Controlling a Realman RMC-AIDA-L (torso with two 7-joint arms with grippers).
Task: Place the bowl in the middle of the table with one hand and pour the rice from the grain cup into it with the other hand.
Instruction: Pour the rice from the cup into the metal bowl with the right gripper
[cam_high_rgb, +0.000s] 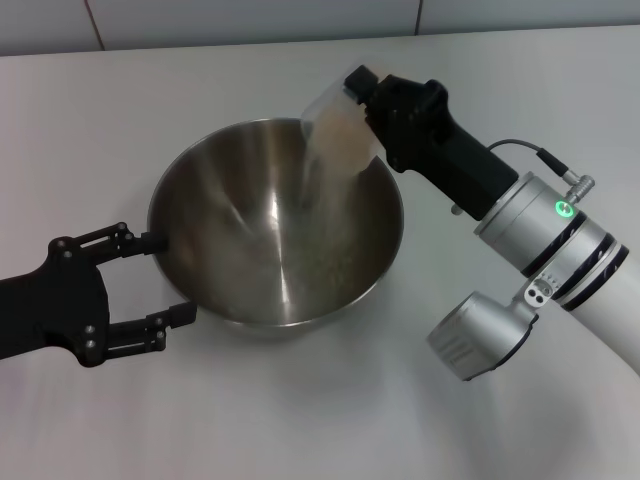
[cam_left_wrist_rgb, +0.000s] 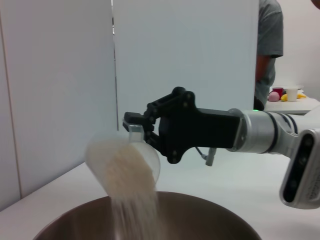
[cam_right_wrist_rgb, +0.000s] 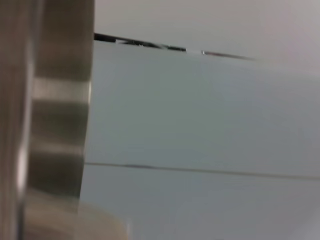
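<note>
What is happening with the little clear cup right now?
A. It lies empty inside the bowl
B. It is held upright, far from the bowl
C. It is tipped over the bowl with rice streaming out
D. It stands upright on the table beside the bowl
C: the right gripper holds the grain cup tilted above the bowl, and rice streams from its mouth into the bowl.

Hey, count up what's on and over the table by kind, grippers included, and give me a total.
Steel bowl: 1
Clear grain cup, tipped and pouring rice: 1
Black grippers: 2, the left gripper open beside the bowl, the right gripper shut on the cup
Total: 4
</note>
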